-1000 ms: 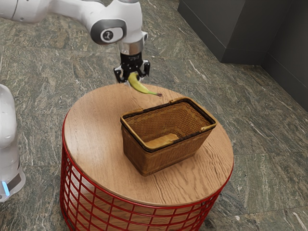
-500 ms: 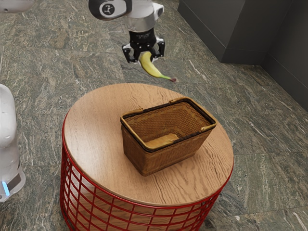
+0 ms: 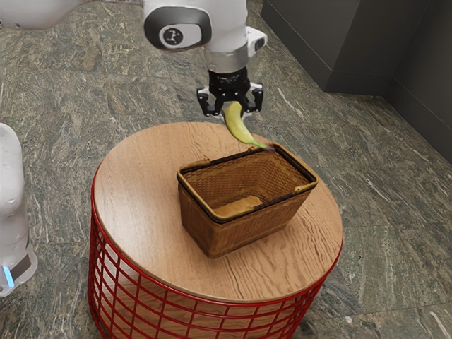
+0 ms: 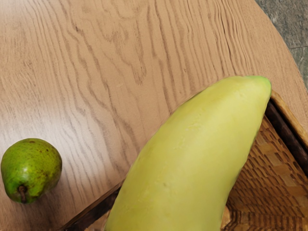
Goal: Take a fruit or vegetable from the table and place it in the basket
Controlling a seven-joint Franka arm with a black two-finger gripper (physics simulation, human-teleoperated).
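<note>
The banana (image 3: 236,126) is hanging in the air above the worktop (image 3: 138,191), its thin end slanting down toward the exterior view's right and showing at the far rim of the wicker basket (image 3: 244,236); I can't tell whether they are touching. My jaws are gripping the banana near its upper end, closing on it from both sides. The basket is standing upright on the worktop. In my wrist view, a green fruit (image 4: 31,168) with brown specks is lying on the worktop, outside the basket. Below the round worktop, a red wire frame (image 3: 164,299) is standing on the stone-patterned floor (image 3: 385,191).
</note>
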